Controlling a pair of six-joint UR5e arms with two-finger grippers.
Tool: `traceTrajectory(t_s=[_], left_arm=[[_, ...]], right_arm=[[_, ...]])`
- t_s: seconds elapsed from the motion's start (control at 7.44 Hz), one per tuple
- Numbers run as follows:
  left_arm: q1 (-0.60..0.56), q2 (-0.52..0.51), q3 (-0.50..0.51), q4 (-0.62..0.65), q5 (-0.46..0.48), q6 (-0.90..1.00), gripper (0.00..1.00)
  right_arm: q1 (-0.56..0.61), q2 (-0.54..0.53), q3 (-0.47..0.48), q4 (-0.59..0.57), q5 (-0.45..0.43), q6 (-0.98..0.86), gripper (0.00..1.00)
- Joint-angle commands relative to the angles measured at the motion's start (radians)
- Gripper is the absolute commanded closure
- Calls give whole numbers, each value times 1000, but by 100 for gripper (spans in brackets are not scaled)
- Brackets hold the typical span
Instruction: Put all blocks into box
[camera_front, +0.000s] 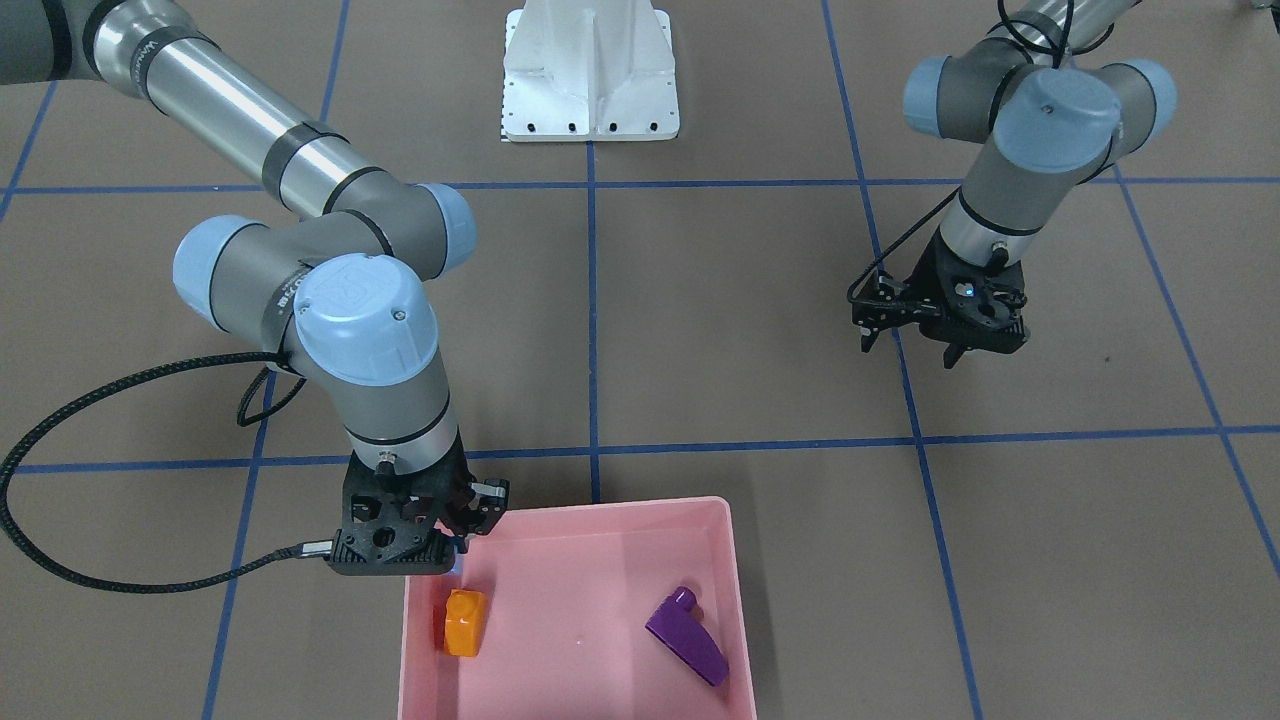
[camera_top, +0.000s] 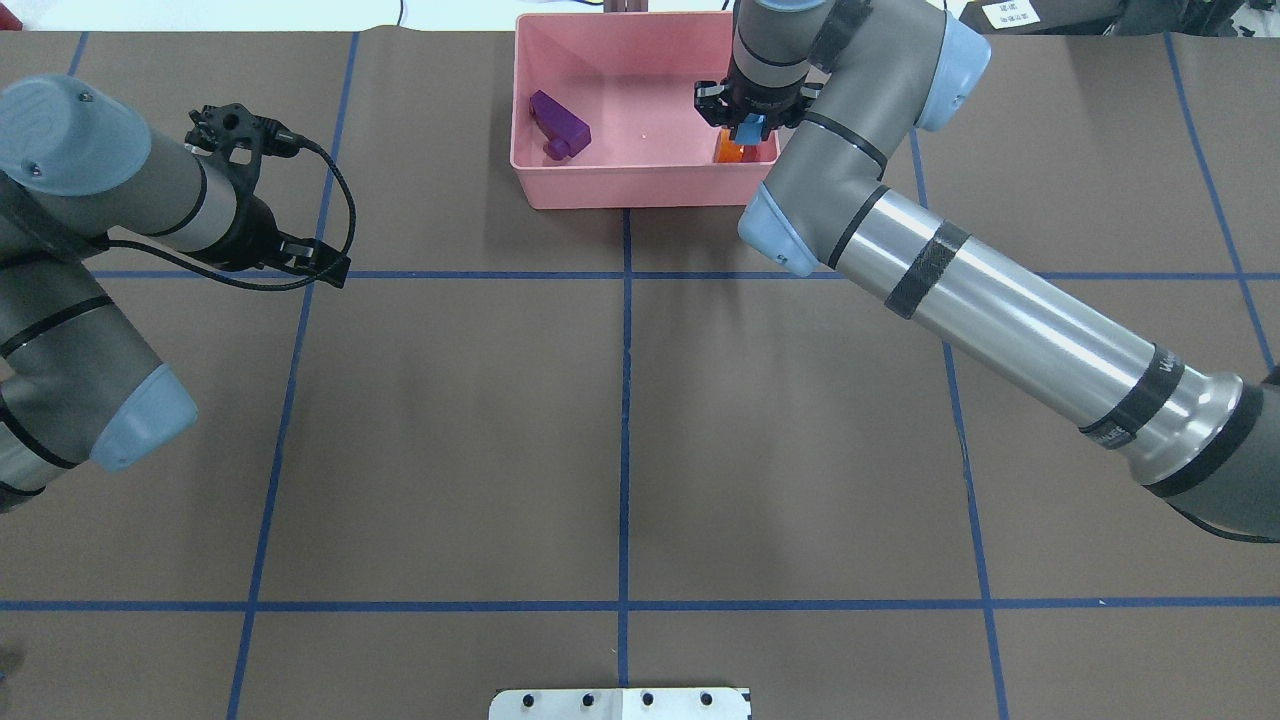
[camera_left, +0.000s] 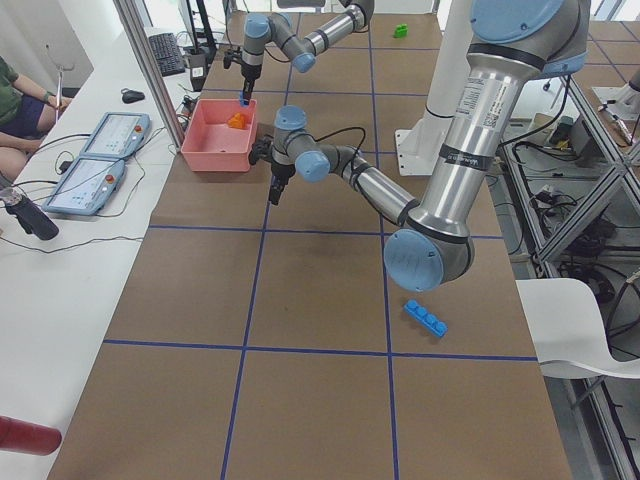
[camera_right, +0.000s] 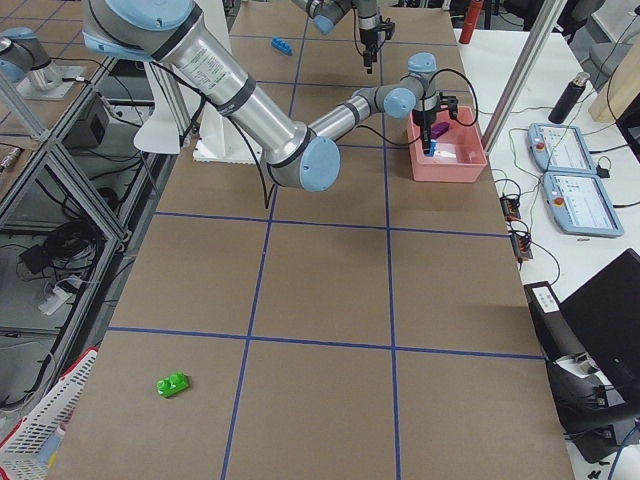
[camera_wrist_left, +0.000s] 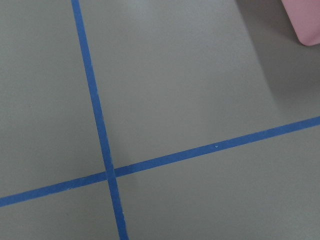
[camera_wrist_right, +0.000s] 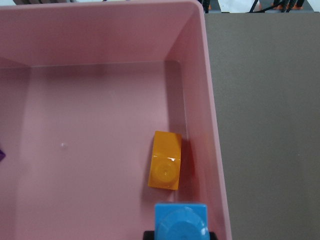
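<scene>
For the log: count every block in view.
5: orange brick and purple brick in the box; light-blue cube in the right tool above it; blue bar and green brick on the table.

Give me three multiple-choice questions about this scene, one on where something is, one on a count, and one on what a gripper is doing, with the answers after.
1. Where is the green brick relative to the pink box?
A) inside it
B) balanced on its rim
C) out on the table, far from it

2. How many bricks lie on the floor of the box?
A) one
B) two
C) four

3. What state is the right gripper in?
A) shut on the small light-blue cube
B) open and empty
C) shut on the green brick

Answers:
1 C: the right-side view shows it alone on the brown table.
2 B: only the orange brick and the purple brick lie there.
3 A: the cube sits in its grip above the box, next to the orange brick.
</scene>
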Motion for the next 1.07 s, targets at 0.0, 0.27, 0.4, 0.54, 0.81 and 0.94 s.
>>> traceTrajectory(t_s=[0.0,0.27,0.4,0.54,0.81,0.94], left_arm=[[1,0,1,0,0,0,0],[2,0,1,0,0,0,0],[2,3,-1,0,0,2,0],[-1,11,-8,2,0,8,0],[-2,117,-79,2,-3,39,0],[-5,205,-135,2,-4,119,0]], right_arm=[[0,-4,-1,1,-9,-2,2],[0,-4,1,1,-12,-4,1],[3,-4,8,-3,-8,-4,1],[10,-7,37,-16,4,-4,1],[44,-103,223,-147,47,-52,1],[67,-166,328,-213,84,-106,1]])
